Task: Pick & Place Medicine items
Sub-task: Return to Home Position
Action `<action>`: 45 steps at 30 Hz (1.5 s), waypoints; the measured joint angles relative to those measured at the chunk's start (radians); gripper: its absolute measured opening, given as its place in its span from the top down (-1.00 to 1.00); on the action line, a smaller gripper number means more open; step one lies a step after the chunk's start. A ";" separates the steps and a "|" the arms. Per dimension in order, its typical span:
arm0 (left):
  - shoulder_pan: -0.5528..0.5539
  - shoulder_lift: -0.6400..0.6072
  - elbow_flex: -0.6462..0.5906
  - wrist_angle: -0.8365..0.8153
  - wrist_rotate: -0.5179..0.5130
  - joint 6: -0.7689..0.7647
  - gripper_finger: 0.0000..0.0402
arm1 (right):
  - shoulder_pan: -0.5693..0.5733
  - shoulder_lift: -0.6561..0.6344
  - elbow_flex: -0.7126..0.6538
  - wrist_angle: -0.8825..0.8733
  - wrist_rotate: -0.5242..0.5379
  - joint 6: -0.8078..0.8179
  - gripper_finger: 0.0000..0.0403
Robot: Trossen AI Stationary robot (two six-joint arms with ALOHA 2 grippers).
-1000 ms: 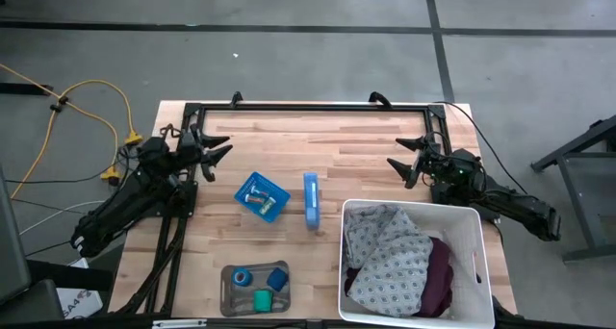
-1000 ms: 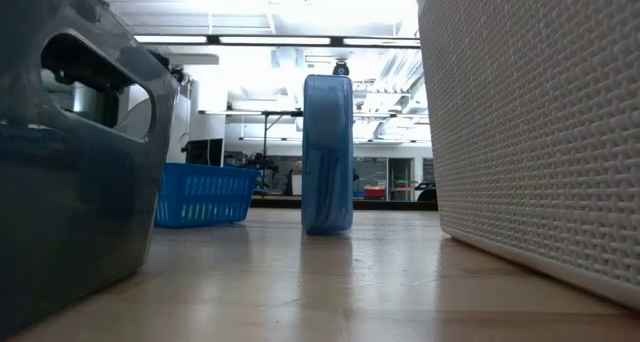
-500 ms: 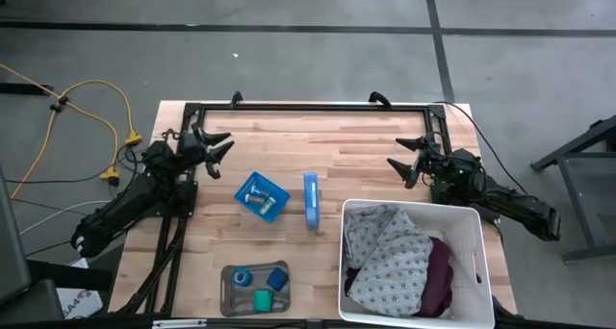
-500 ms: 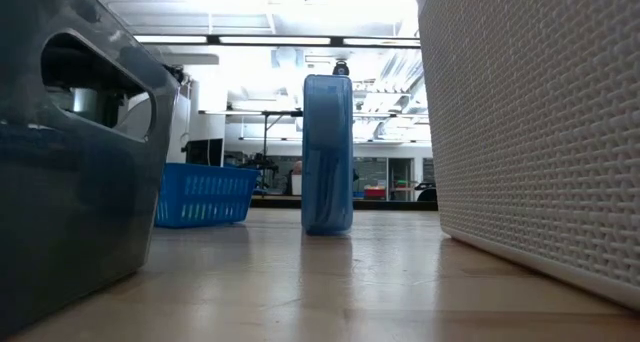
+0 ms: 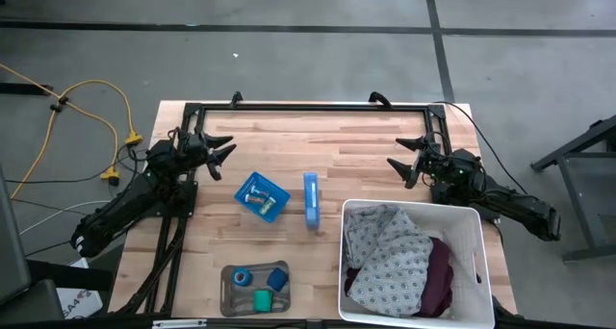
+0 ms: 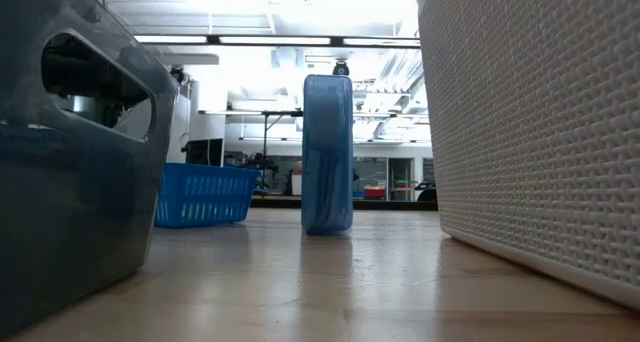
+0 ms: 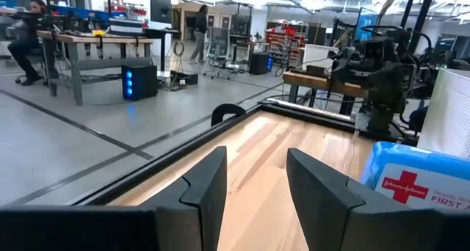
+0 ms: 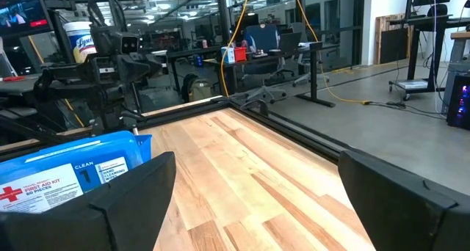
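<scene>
A blue roll (image 5: 241, 277), a green roll (image 5: 262, 298) and a small blue block (image 5: 278, 278) lie in a grey tray (image 5: 228, 300) at the table's near edge. Small pale pieces (image 5: 256, 198) lie in a blue basket (image 5: 272, 210) mid-table. Beside it a blue first-aid box (image 5: 311, 200) stands on its narrow side. My left gripper (image 5: 227, 145) hovers level at the table's left side, narrowly open and holding nothing (image 7: 257, 199). My right gripper (image 5: 397, 153) hovers level at the right side, wide open with nothing between its fingers (image 8: 257, 207).
A white laundry basket (image 5: 472, 235) full of cloth fills the near right corner. A black frame (image 5: 308, 107) runs along the far edge. Bare wood lies between the two grippers and behind the first-aid box (image 6: 327, 154).
My left gripper has sunk a little and shifted slightly toward the table's middle; the gap between its fingers is unchanged. Nothing on the table has moved.
</scene>
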 joint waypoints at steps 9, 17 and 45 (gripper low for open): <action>0.000 0.000 -0.001 -0.001 0.000 -0.036 0.32 | 0.000 0.000 0.000 0.000 0.000 0.000 -0.83; 0.000 0.000 -0.002 -0.001 0.001 -0.052 0.32 | 0.000 0.000 0.000 0.000 0.000 0.000 -0.83; 0.000 0.000 -0.002 0.007 0.002 -0.052 0.32 | 0.000 0.000 0.000 0.000 0.000 0.000 -0.83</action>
